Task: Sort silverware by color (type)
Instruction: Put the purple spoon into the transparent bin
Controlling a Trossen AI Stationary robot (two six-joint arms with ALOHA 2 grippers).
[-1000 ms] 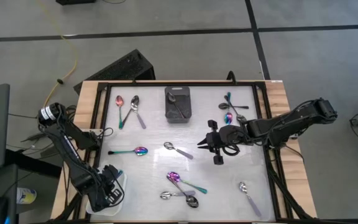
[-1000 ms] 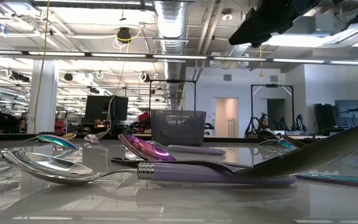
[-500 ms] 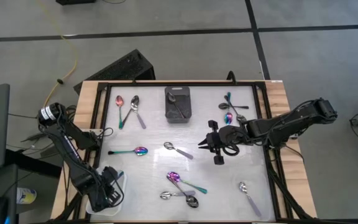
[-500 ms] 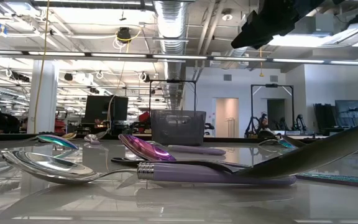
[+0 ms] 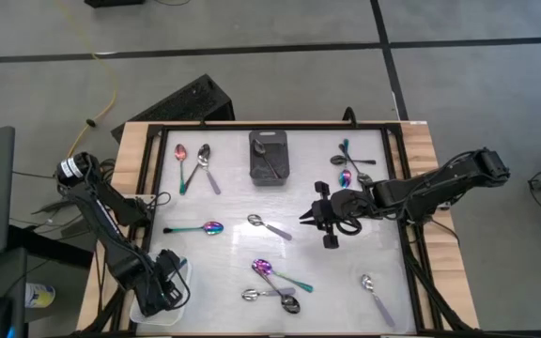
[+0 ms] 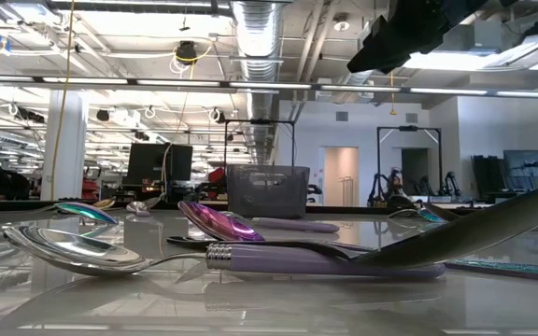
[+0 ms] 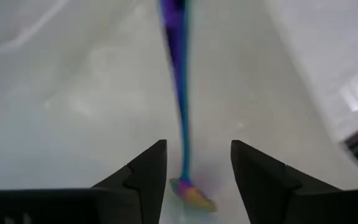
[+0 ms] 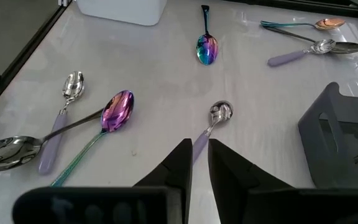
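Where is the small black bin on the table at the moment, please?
In the high view the black bin sits at the table's far edge, centre, between two spoon groups.

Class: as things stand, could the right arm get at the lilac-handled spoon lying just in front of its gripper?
Probably yes. The right gripper hovers mid-table, nearly closed and empty, and the lilac-handled spoon lies alone beside it on bare table, nothing between them. It would have to open first.

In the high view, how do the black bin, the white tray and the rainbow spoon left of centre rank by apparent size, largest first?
1. White tray, though the left arm covers most of it, so this is unsure.
2. Black bin.
3. Rainbow spoon, clearly the slimmest.
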